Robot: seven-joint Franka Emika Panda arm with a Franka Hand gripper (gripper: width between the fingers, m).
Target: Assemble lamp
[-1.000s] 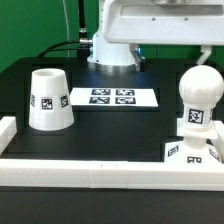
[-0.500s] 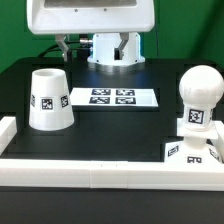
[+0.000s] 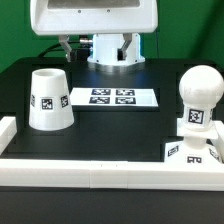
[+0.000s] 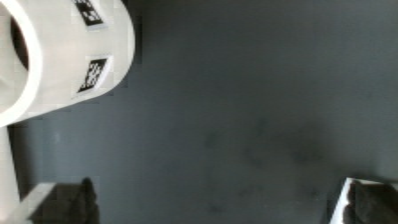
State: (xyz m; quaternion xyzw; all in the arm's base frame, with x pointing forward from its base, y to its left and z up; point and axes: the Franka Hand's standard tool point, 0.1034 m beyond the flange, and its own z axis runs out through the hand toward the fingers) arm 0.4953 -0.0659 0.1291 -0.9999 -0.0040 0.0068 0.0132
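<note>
The white cone shade (image 3: 49, 98) stands wide end down on the black table at the exterior view's left. It also shows at the edge of the wrist view (image 4: 54, 60) with its tags. The rounded bulb (image 3: 199, 92) stands upright on the low blocky base (image 3: 192, 150) at the exterior view's right front. My gripper (image 4: 217, 200) is open and empty, its two fingertips far apart over bare table beside the shade. In the exterior view its white hand (image 3: 95, 20) hangs high at the back, above the marker board.
The marker board (image 3: 111, 97) lies flat on the table between the shade and the bulb. White border rails run along the front (image 3: 90, 172) and the left side (image 3: 8, 130). The robot's base (image 3: 112, 50) stands behind the board.
My hand has moved toward the exterior view's left over the last second, and is still moving. The shade, bulb and base have not moved.
</note>
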